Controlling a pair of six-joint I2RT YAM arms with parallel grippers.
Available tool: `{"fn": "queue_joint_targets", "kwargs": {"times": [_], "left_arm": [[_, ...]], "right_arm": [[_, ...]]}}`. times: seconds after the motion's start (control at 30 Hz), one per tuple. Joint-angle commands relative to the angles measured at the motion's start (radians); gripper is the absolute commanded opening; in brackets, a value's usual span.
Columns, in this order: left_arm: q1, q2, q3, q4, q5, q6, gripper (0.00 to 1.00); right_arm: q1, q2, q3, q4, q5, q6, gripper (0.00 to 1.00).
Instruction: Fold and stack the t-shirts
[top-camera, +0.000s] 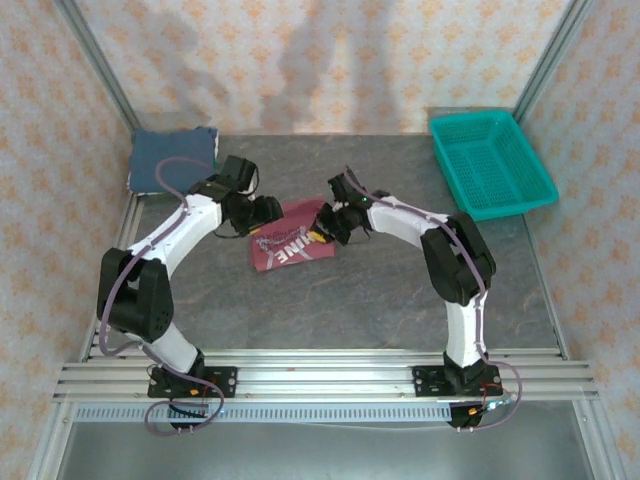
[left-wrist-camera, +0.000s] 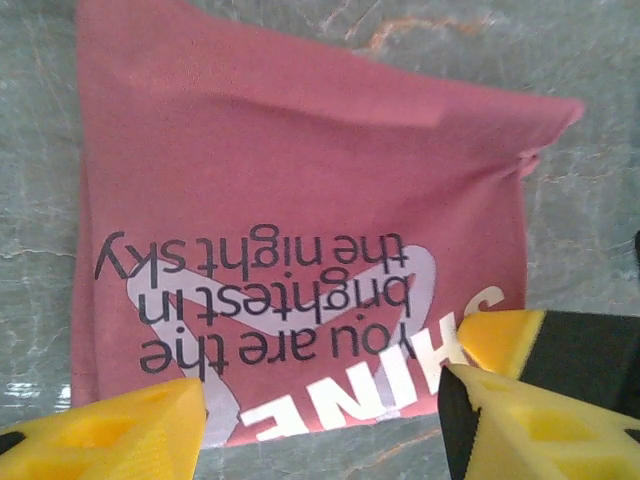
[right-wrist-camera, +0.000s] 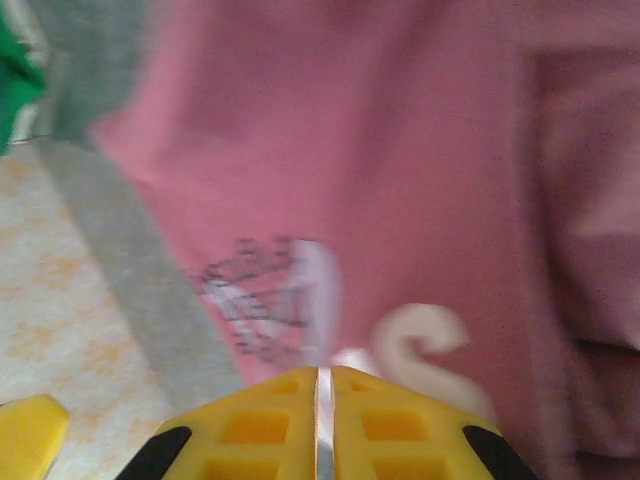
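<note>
R gripper (right-wrist-camera: 320, 385) fingers nearly shut, empty, above lettered edge of maroon cloth SHINE t-shirt (left-wrist-camera: 300, 180), L gripper (left-wrist-camera: 320, 400) fingers apart over it: L should pinch same edge, then fold in sync.

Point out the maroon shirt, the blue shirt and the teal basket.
maroon shirt (top-camera: 290, 250): top view, its printed front.
blue shirt (top-camera: 170, 150): top view, middle of the folded cloth.
teal basket (top-camera: 492, 165): top view, its bare mesh floor.

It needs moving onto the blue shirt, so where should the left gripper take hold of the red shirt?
Pinch the red shirt at the edge by its white lettering, coming down from above. It lies flat and folded, so only an edge gives cloth to pinch, and the open left gripper sits over that edge.
</note>
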Motion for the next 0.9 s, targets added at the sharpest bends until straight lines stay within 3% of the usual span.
{"fn": "queue_joint_targets", "kwargs": {"times": [0.0,0.23,0.43,0.67,0.87], "left_arm": [[-0.008,0.021,-0.038,0.102,-0.044,-0.027,0.62],[-0.012,0.109,-0.114,0.150,-0.083,-0.053,0.61],[-0.013,0.107,-0.107,0.130,-0.110,-0.068,0.60],[-0.002,-0.032,-0.023,0.064,-0.129,-0.065,0.67],[0.015,0.036,0.092,-0.088,-0.232,0.066,0.68]], "right_arm": [[-0.002,-0.043,-0.130,0.070,0.045,0.037,0.10],[0.007,-0.073,-0.374,0.291,0.098,0.108,0.13],[0.004,-0.104,-0.436,0.426,0.079,0.153,0.26],[-0.031,-0.274,-0.297,0.243,0.095,0.030,0.49],[-0.038,-0.256,0.012,-0.242,0.212,-0.289,0.76]]}}
